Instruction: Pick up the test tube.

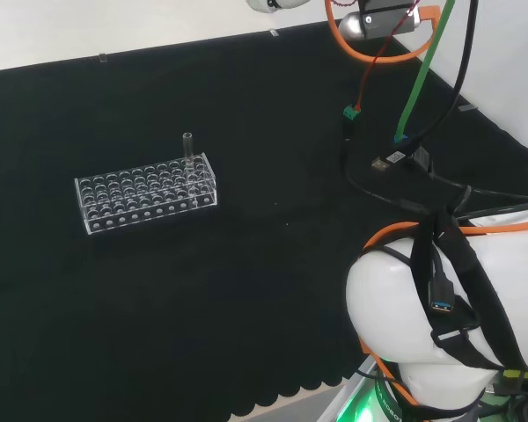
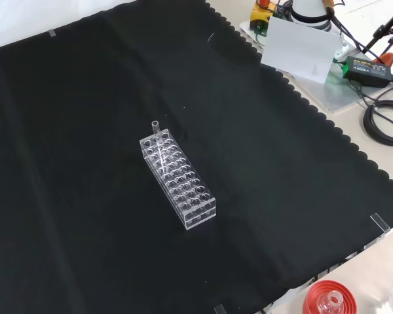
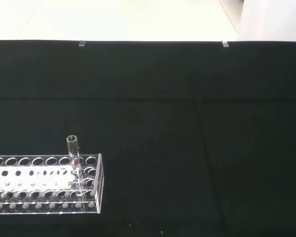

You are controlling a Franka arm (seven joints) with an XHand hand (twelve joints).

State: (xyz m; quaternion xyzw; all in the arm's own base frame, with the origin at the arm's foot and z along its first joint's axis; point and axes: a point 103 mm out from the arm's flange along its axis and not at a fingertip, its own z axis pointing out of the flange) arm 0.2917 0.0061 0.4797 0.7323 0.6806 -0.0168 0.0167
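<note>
The tube (image 1: pixel 187 146) stands upright in a clear rack (image 1: pixel 146 192) on the black surface (image 1: pixel 273 264), in a hole at the rack's end: the right end in the head view, the far end in the front view (image 2: pixel 156 128). Its open rim rises above the rack's top plate, and nothing else stands in the rack. In the wrist view the tube (image 3: pixel 73 148) has a small reddish spot low on its wall; whether that is liquid or a reflection cannot be told. The state of the hand cannot be told from these views. The tube is probably light, stiff and smooth, so it may slip between fingers, and as thin glass or plastic it may crack if squeezed hard or levered against the hole. The sensible place to take it is the bare stretch above the plate, pinched from two opposite sides just under the rim, then drawn straight up along its own axis. The rack looks light too, and a tilted pull could drag or tip it.
</note>
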